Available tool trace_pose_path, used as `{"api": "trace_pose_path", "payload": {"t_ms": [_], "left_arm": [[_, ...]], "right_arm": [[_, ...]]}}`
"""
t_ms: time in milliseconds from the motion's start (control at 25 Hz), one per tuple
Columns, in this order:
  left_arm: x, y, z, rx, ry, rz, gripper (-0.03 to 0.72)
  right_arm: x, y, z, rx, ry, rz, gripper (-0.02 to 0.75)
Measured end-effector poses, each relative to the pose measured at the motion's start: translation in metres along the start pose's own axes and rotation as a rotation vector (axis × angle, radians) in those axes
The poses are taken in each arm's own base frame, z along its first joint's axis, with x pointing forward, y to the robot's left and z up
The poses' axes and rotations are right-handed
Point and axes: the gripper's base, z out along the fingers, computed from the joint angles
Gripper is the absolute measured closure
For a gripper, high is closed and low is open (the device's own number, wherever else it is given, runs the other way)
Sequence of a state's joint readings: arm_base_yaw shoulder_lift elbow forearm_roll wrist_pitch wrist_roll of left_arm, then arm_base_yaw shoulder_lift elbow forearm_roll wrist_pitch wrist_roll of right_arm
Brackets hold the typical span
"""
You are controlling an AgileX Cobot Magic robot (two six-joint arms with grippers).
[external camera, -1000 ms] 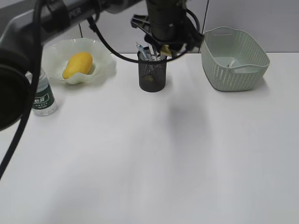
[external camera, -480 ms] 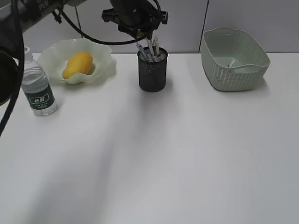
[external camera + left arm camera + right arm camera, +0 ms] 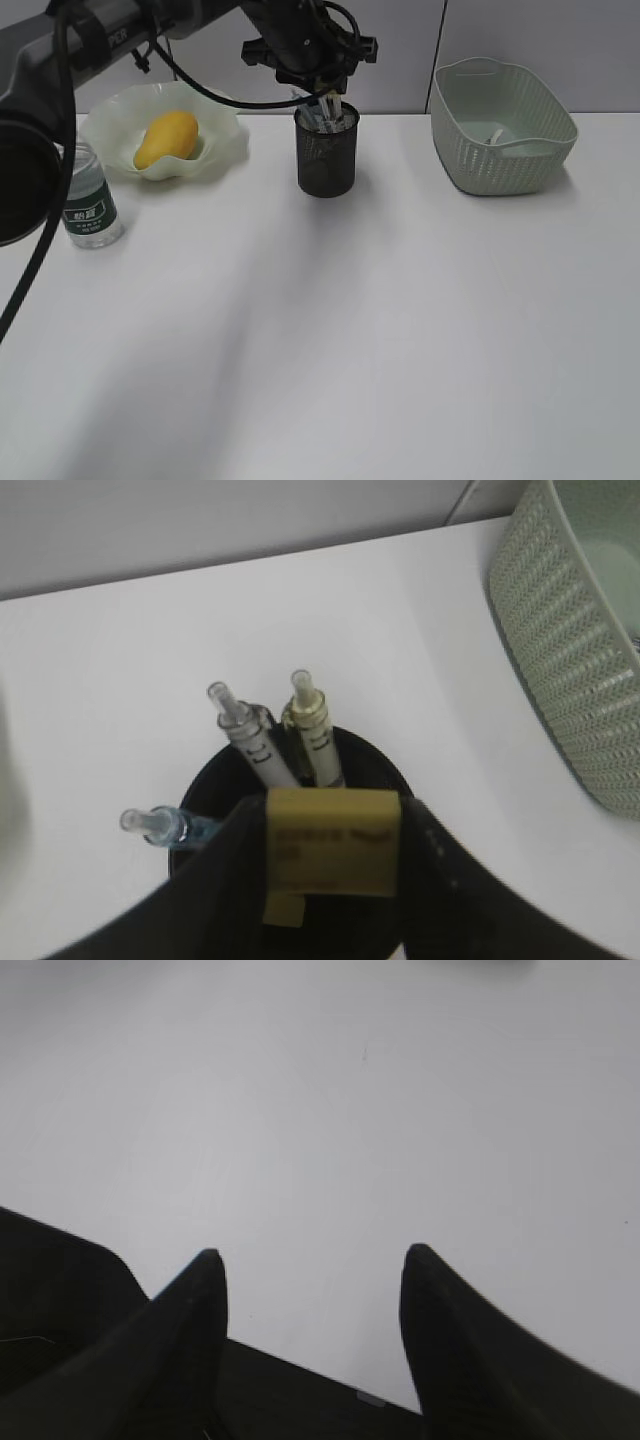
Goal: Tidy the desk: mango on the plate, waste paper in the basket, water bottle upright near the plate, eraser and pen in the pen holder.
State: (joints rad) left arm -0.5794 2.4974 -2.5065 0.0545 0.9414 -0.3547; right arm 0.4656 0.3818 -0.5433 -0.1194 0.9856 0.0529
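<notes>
- I see the left arm reaching across from the desk's (image 3: pixel 330 330) left edge, its left gripper (image 3: pixel 333 865) just above the pen holder (image 3: pixel 327 150) at the back edge, clamping a yellowish eraser (image 3: pixel 332 852) between the pads.
- I see the right gripper (image 3: pixel 312 1270) agape over bare desk, holding nothing.
- Half a second ago the left gripper sat higher and further left; now it is lower over the holder.
- The mango (image 3: pixel 166 138) lies on the plate (image 3: pixel 225 145) at the back-left corner, the water bottle (image 3: pixel 87 198) upright beside it; the basket (image 3: pixel 503 125) stands back-right. The front half lies open.
</notes>
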Motion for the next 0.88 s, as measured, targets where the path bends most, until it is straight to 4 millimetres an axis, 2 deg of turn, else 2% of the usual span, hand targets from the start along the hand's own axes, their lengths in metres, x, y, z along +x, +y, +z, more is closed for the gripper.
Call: {"api": "trace_pose_path", "payload": {"t_ms": [120,360,600,720,880], "left_arm": [[0.000,0.000,0.000,-0.001,-0.004,0.002,0.371],[0.000,0.000,0.000,-0.004,0.000,0.002,0.260],[0.002,0.002,-0.002,-0.019,0.034,0.005,0.232],[0.000,0.002,-0.015,-0.030,0.063,0.013,0.232],[-0.003,0.002,-0.045,-0.051,0.133,0.076,0.232]], "right_arm": [[0.000,0.000,0.000,0.000,0.000,0.000,0.293],[0.000,0.000,0.000,0.000,0.000,0.000,0.293],[0.000,0.000,0.000,0.000,0.000,0.000,0.293],[0.000,0.000,0.000,0.000,0.000,0.000,0.293],[0.000,0.000,0.000,0.000,0.000,0.000,0.293]]}}
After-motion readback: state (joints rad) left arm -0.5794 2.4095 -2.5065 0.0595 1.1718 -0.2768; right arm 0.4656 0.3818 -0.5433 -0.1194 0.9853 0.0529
